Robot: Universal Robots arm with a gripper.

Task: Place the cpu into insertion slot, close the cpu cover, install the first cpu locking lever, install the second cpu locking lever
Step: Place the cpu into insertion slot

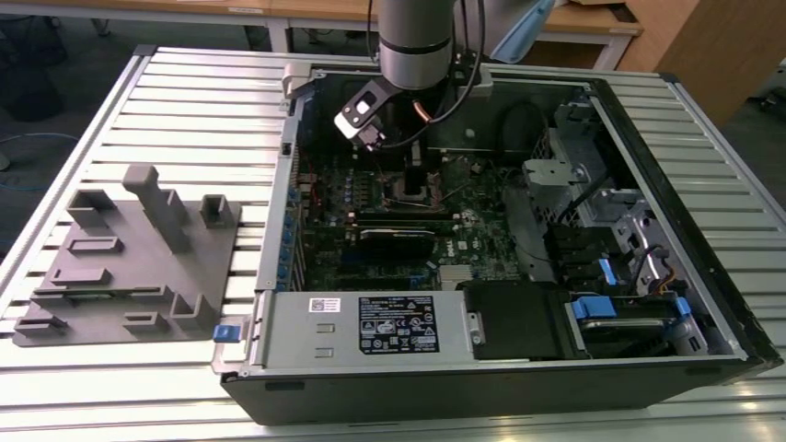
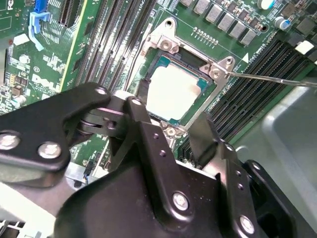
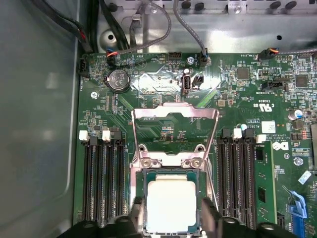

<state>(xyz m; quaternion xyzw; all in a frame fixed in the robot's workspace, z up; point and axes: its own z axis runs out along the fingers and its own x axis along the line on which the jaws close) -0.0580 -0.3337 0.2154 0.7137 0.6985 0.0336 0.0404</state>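
The cpu lies flat in the insertion slot on the green motherboard, its silvery top also in the second wrist view. My gripper is down at the slot with a black finger by each of two opposite edges of the chip, closing on it; the second wrist view shows the gripper from behind. The cpu cover stands swung open beyond the slot, its window showing the board behind. A thin locking lever sticks out from the slot's corner, unlatched. In the exterior view the gripper reaches into the open computer case.
Black memory slots flank the socket on both sides. Cables hang along the case's back wall. The case's metal walls ring the board. A grey fixture plate lies on the slatted table at the exterior view's left.
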